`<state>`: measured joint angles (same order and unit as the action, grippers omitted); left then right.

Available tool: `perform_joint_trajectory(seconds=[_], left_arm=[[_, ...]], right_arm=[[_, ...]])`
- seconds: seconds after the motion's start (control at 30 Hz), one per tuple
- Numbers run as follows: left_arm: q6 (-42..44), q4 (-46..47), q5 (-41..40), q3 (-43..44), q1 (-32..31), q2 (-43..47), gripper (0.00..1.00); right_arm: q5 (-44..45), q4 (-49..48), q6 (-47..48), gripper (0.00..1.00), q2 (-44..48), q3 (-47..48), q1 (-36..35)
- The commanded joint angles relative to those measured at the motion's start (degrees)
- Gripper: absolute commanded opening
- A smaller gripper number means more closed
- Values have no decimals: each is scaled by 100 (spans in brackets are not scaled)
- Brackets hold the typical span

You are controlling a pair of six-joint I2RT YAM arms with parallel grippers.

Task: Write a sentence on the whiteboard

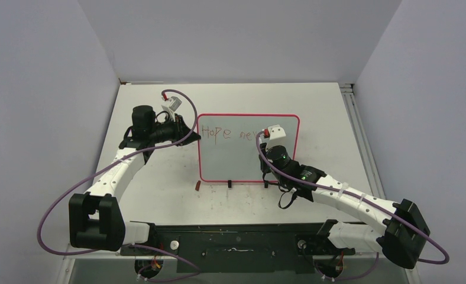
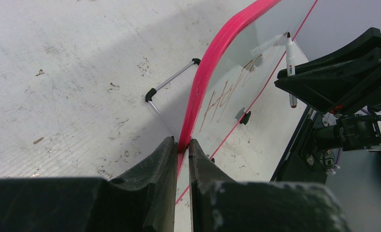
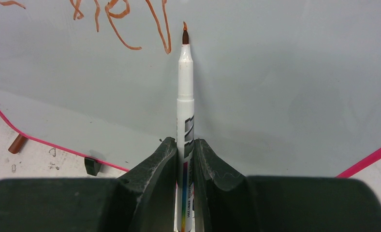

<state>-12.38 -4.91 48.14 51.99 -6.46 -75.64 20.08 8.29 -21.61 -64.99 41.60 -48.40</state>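
One line of the sentence (image 1: 226,134) runs along the top of the whiteboard (image 1: 248,160): "Hope", a gap, then "nev". The whiteboard stands mid-table on two black feet (image 1: 230,182), between the two arms, with a pink-red frame all round.

Top view: the right arm (image 1: 337,198) reaches in from the lower right. Its wrist covers the end of the writing and part of the board's upper right. The left arm (image 1: 121,165) comes in from the left to the board's left edge.

Right wrist view only: the right jaws are clamped on the barrel of a white marker (image 3: 184,96), which points straight out from them. The brown tip sits just right of the "v" and meets a short fresh stroke of ink on the board. The letters are thin, shaky, reddish-brown strokes.

Left wrist view only: the left jaws are clamped on the frame at the left edge, with the board seen nearly edge-on. Behind the board a wire stand (image 2: 171,82) with black end caps rests on the table (image 2: 72,96). "Hope" is legible here; the later letters cannot be read.

Around: a small reddish-brown cap (image 1: 198,185) lies on the table just off the board's lower left corner, apart from the frame. It also shows in the right wrist view. The table surface is scuffed and specked.
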Motion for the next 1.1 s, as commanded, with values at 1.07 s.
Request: perform_joint_trajectory(seconds=[1.07], left_arm=[[-3, 200, 4, 52, -4, 197, 0]], right_arm=[[131, -17, 231, 5, -110, 389, 274]])
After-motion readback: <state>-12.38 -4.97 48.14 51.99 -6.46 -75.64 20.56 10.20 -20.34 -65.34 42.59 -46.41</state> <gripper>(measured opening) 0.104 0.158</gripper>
